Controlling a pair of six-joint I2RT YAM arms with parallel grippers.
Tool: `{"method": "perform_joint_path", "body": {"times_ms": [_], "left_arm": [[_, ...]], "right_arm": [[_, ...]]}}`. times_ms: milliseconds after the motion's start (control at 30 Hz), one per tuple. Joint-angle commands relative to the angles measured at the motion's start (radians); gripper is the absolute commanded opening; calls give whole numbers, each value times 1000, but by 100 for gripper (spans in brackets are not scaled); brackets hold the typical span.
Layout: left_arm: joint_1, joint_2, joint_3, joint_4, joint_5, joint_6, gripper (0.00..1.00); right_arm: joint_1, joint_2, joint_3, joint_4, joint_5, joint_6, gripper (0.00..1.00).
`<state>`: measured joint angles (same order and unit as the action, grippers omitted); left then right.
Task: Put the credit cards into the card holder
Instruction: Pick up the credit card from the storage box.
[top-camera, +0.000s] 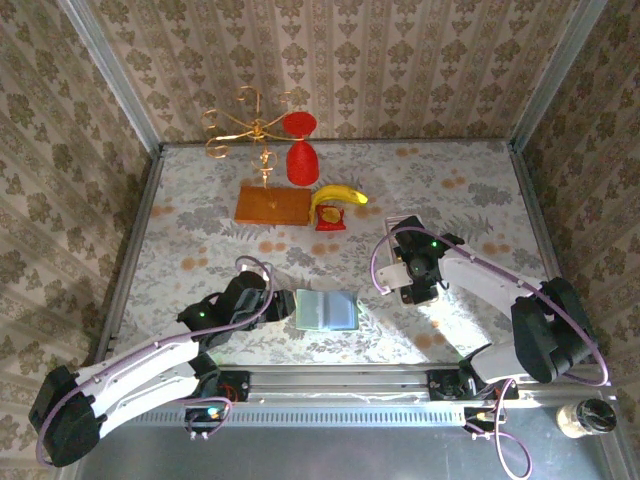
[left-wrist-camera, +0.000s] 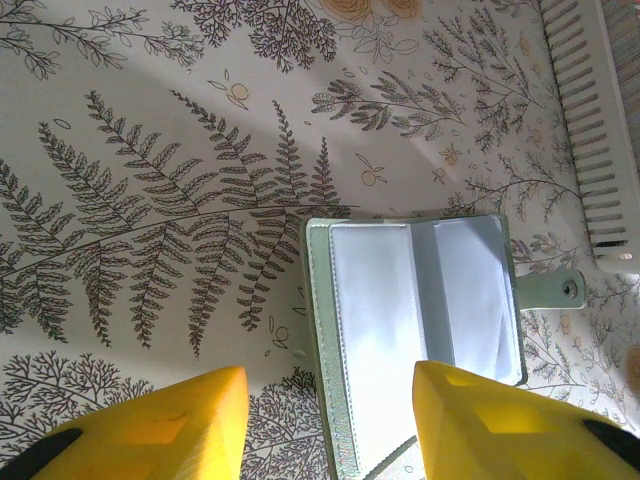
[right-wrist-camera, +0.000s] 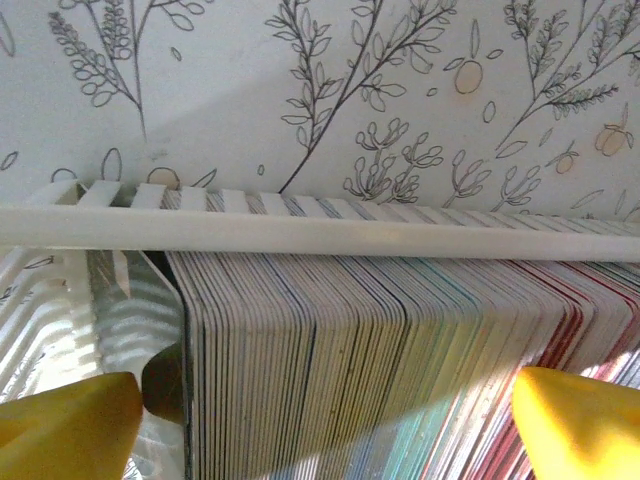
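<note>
Because the credit cards (right-wrist-camera: 350, 360) stand packed edge-up in a tight striped row inside the slotted tray (right-wrist-camera: 300, 232), across the lower half of the right wrist view, they will probably handle as thin, stiff, slick plastic: light, but hard to part one from its neighbours. The right end effector (right-wrist-camera: 325, 405) hangs over them, its yellow fingers (right-wrist-camera: 70, 430) spread wide at the lower corners of the frame and holding nothing. The best hold, I judge, is across a card's flat faces near its top edge, at the left end of the row, where a gap in the tray leaves room for a fingertip.

The card holder (left-wrist-camera: 415, 300) lies open and flat on the bench (left-wrist-camera: 150, 150), right of centre in the left wrist view, with two bluish panels up and its snap tab pointing right. The left end effector (left-wrist-camera: 330, 400) is open at the holder's lower edge, straddling the left panel; I cannot tell whether it touches. The holder looks soft and light, likely to slide or fold when a card is pushed in, so pinning it seems wise.

The tray's rail runs down the right edge of that view, near the holder with bare bench between them. In the top view the banana (top-camera: 338, 196) and wooden board (top-camera: 272, 205) sit close together, toward the upper middle.
</note>
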<state>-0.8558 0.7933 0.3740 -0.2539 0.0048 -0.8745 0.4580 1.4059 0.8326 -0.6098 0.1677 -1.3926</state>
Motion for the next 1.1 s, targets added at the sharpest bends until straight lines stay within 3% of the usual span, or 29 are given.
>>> {"method": "perform_joint_path", "body": {"times_ms": [0, 333, 433, 633, 1067], "left_arm": [[5, -14, -15, 11, 12, -12, 47], [5, -13, -15, 18, 17, -16, 47], [5, -13, -17, 19, 17, -18, 47], [5, -4, -23, 44, 40, -29, 47], [5, 1, -20, 50, 52, -35, 46]], "right_arm": [[-4, -46, 1, 4, 27, -20, 90], [-4, -84, -4, -26, 26, -23, 72], [-4, -94, -10, -33, 17, -25, 65], [-2, -107, -20, -53, 3, -26, 40], [-2, -147, -23, -59, -4, -1, 11]]}}
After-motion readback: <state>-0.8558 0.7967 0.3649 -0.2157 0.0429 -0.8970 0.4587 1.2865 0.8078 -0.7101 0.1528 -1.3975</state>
